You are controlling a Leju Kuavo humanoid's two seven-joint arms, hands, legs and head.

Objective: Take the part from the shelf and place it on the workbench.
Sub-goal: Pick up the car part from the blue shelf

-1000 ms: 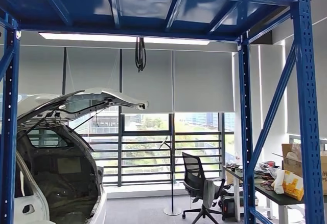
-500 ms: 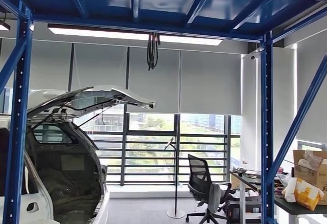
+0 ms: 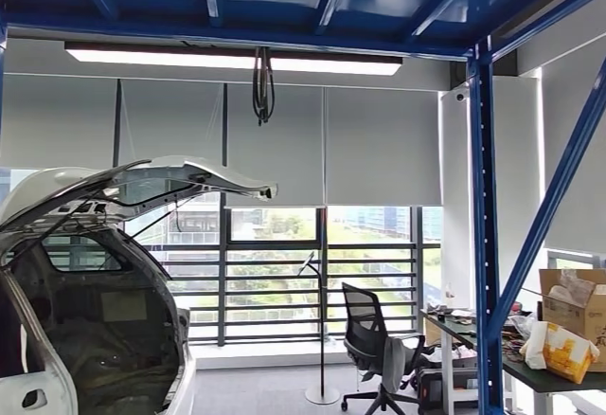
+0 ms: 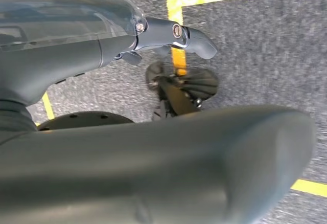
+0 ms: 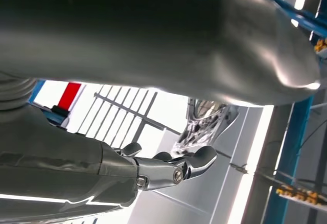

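Head view looks through the blue shelf frame at a white car with its hatch up, then a desk, a chair and a box. I cannot tell where the part is. Left hand hangs over grey floor, fingers loosely curled and holding nothing. Right hand is empty too.

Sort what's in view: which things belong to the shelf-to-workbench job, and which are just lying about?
Job:
blue shelf frame
left hand
right hand
table, possibly the workbench

Lying about:
white car, hatch open
office chair
cardboard box and yellow package on the table
floor lamp
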